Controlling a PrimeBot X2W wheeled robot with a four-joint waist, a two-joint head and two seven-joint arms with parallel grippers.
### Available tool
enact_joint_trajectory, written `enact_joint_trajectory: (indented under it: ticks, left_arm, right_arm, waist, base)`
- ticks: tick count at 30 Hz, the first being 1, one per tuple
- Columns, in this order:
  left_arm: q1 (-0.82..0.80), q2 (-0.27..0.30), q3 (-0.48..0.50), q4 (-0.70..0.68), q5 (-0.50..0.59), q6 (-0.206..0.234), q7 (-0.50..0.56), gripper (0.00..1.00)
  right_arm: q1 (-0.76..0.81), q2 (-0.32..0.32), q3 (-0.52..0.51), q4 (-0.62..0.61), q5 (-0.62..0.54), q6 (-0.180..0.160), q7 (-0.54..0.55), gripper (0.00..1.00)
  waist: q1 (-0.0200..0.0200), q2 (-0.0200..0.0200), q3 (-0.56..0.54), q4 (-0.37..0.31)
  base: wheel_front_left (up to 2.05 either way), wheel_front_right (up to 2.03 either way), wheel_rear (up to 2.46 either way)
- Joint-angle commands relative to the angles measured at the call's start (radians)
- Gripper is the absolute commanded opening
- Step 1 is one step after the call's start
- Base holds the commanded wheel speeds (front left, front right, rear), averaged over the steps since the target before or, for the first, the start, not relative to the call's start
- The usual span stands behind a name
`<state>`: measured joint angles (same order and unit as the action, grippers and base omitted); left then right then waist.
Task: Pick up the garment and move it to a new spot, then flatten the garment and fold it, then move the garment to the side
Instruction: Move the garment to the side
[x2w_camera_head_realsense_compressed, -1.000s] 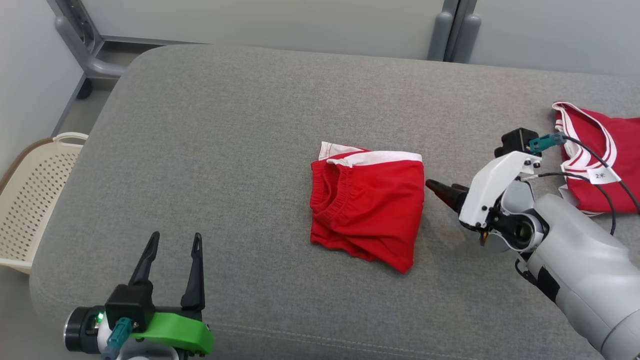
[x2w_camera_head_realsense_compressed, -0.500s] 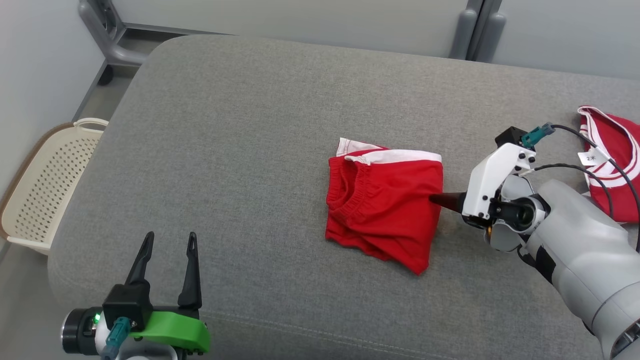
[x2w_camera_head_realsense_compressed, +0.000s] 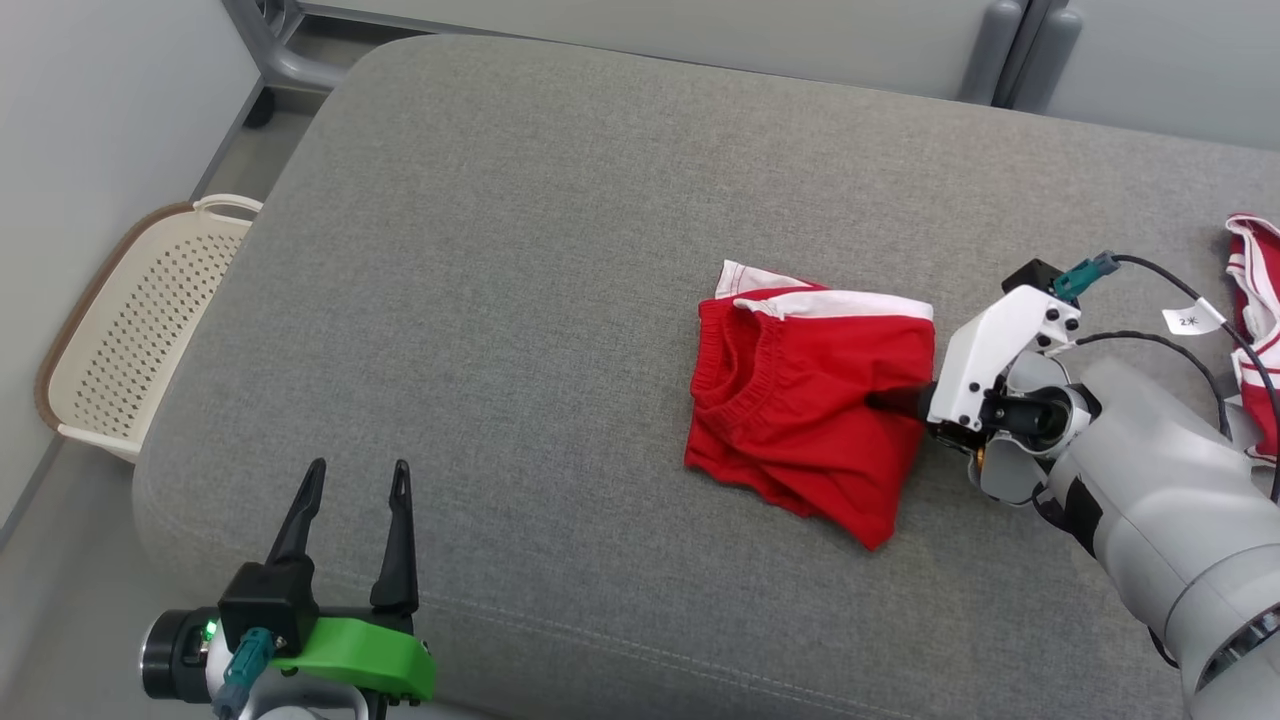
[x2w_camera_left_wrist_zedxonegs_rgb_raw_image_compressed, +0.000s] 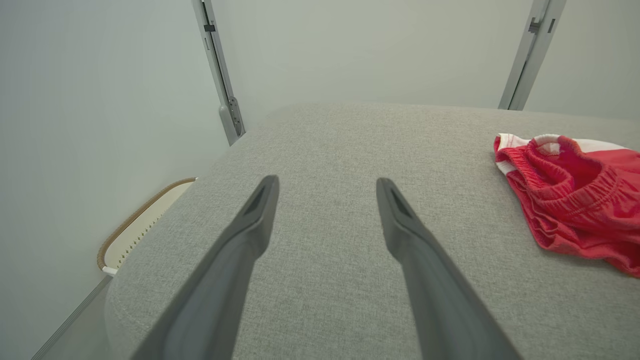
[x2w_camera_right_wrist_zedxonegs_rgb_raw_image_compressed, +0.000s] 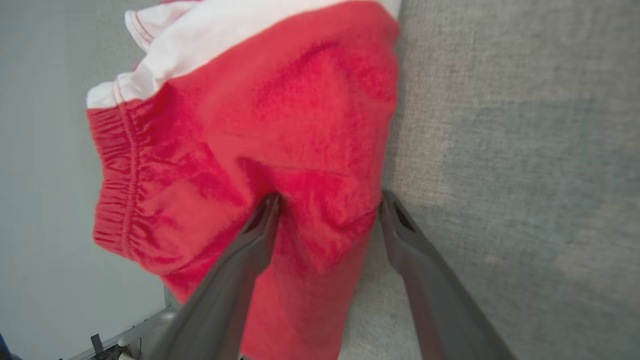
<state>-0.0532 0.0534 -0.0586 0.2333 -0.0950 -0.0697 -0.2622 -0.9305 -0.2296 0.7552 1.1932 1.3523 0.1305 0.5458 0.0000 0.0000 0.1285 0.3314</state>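
1. Nearest you, at lower left, the left gripper (x2w_camera_head_realsense_compressed: 360, 466) hangs over the front edge of the grey cushion (x2w_camera_head_realsense_compressed: 500, 250). Its fingers stand wide apart with nothing between them.
2. Mid-cushion, right of centre: the red shorts (x2w_camera_head_realsense_compressed: 800, 400) lie folded in a rough square. The white band is along the far edge and the elastic waistband bunches on the left side.
3. The right gripper (x2w_camera_right_wrist_zedxonegs_rgb_raw_image_compressed: 330, 196) comes in low from the right, at the shorts' right edge. Its fingers are spread wide. One tip presses into the red cloth, the other sits at the hem beside bare cushion, and a hump of fabric lies between them. You see no pinch on it.
4. Off the cushion's left side, a cream perforated basket (x2w_camera_head_realsense_compressed: 130, 320) sits on the floor.
5. Far right, well apart from the shorts: a second red-and-white garment (x2w_camera_head_realsense_compressed: 1255, 290), cut off by the frame edge.
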Motion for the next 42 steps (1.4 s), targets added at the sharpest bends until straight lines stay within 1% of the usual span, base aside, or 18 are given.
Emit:
enact_joint_trajectory:
  ticks: [1,2,3,4,5,8,16,24,30,37,42]
  left_arm:
    - [-0.013,-0.001,0.002,0.002,0.0,0.005,-0.001,1.0]
    - [-0.015,-0.001,0.002,0.003,-0.001,0.005,-0.001,1.0]
    - [-0.017,-0.001,0.001,0.004,-0.002,0.006,-0.001,1.0]
    - [-0.019,-0.001,0.0,0.005,-0.003,0.005,-0.001,1.0]
    - [-0.021,-0.002,0.0,0.006,-0.004,0.005,-0.001,1.0]
    - [-0.023,-0.002,0.003,0.006,-0.006,0.007,-0.001,1.0]
    - [-0.018,-0.002,0.012,0.004,-0.004,0.003,-0.001,1.0]
    - [-0.029,-0.001,0.018,-0.007,0.009,-0.007,-0.001,1.0]
    - [-0.047,0.003,0.016,-0.012,0.02,-0.017,-0.001,1.0]
    - [-0.072,0.01,0.014,-0.011,0.026,-0.026,-0.001,1.0]
    - [-0.084,0.018,0.014,-0.015,0.031,-0.032,-0.001,1.0]
  right_arm:
    - [-0.009,0.004,0.0,0.008,0.003,0.0,0.005,1.0]
    - [-0.011,0.007,-0.001,0.013,0.006,0.0,0.005,1.0]
    - [-0.01,0.009,-0.001,0.017,0.006,0.0,0.006,0.96]
    - [-0.01,0.011,0.002,0.018,0.004,0.0,0.004,0.41]
    - [-0.011,0.011,0.003,0.016,0.003,0.0,0.0,0.0]
    - [-0.011,0.009,0.004,-0.008,0.006,0.0,-0.009,0.0]
    - [-0.011,-0.04,0.017,-0.077,-0.004,0.0,-0.02,0.0]
    - [-0.071,-0.135,0.055,-0.124,-0.052,0.0,-0.009,0.0]
    - [-0.162,-0.209,0.083,-0.118,-0.09,0.0,0.025,0.0]
    - [-0.255,-0.274,0.111,-0.109,-0.126,0.0,0.074,0.0]
    - [-0.304,-0.309,0.126,-0.093,-0.145,0.0,0.107,0.0]
  waist:
    - [0.0,0.0,0.005,0.002]
    - [0.0,0.0,0.007,0.002]
    - [0.0,0.0,0.009,0.002]
    - [0.0,0.0,0.011,0.002]
    - [0.0,0.0,0.012,0.002]
    - [0.0,0.0,0.013,-0.006]
    - [0.0,0.0,0.005,-0.046]
    - [0.0,0.0,0.025,-0.107]
    - [0.0,0.0,0.061,-0.14]
    - [0.0,0.0,0.109,-0.168]
    - [0.0,0.0,0.139,-0.18]
  base:
    - [0.0,0.0,0.0]
    - [0.0,0.0,0.0]
    - [0.0,0.0,0.0]
    - [0.0,0.0,0.0]
    - [0.0,0.0,0.0]
    - [0.0,0.0,0.0]
    - [0.0,0.0,0.0]
    - [0.0,0.0,0.0]
    - [0.0,0.0,0.0]
    - [0.0,0.0,0.0]
    - [0.0,0.0,0.0]
